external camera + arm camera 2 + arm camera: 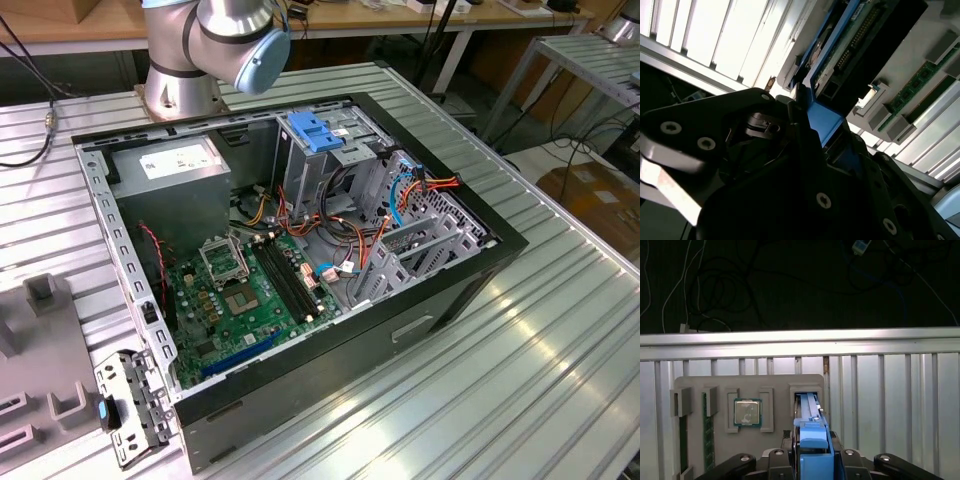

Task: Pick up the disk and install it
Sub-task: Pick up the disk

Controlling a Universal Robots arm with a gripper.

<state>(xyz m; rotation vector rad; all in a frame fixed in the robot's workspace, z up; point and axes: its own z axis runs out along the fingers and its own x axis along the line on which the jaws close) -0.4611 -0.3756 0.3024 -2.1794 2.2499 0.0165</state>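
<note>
The disk (809, 412) stands on its edge with its blue plastic rail (813, 445) facing the camera. Its far end sits at a slot in a grey holder tray (777, 385). My gripper (813, 462) is shut on the disk, one black finger (777, 460) pressed against each side of the blue rail. In the second wrist view the disk (860, 50) shows its dark casing and connector edge, the blue rail (822, 122) running down into the gripper body. The open computer case (300, 240) lies on the table in the exterior view.
The tray also holds a processor (747, 412) and memory sticks (707, 435). Inside the case are a blue-topped drive bay (315, 130), a grey power supply (175, 170), the motherboard (240, 300) and loose cables (400, 195). The slatted aluminium table (890, 390) ends at a rail (800, 337).
</note>
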